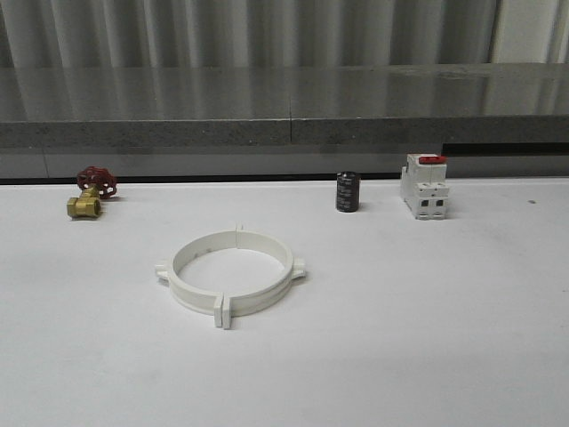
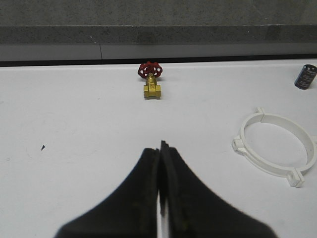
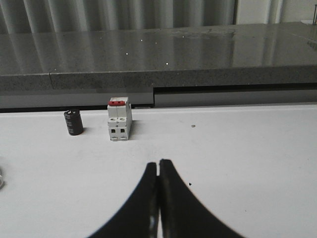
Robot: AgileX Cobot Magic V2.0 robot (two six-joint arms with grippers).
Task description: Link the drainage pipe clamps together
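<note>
Black left gripper (image 2: 159, 148) pressed shut, fingers meeting tip to tip, holding nothing, hovering above bare white table (image 2: 74, 129). Black right gripper (image 3: 158, 166) likewise closed and empty. Beyond the left fingers, two white plastic semicircular drainage pipe clamps (image 1: 231, 276) lying flat near the table's middle, joined into one wide ring: flat end tabs paired front and back, small lugs jutting at both sides. Farther back, brass valve with red handwheel (image 1: 92, 190), black cylindrical capacitor (image 1: 348, 192), white blocky switch with red top (image 1: 424, 185).
</note>
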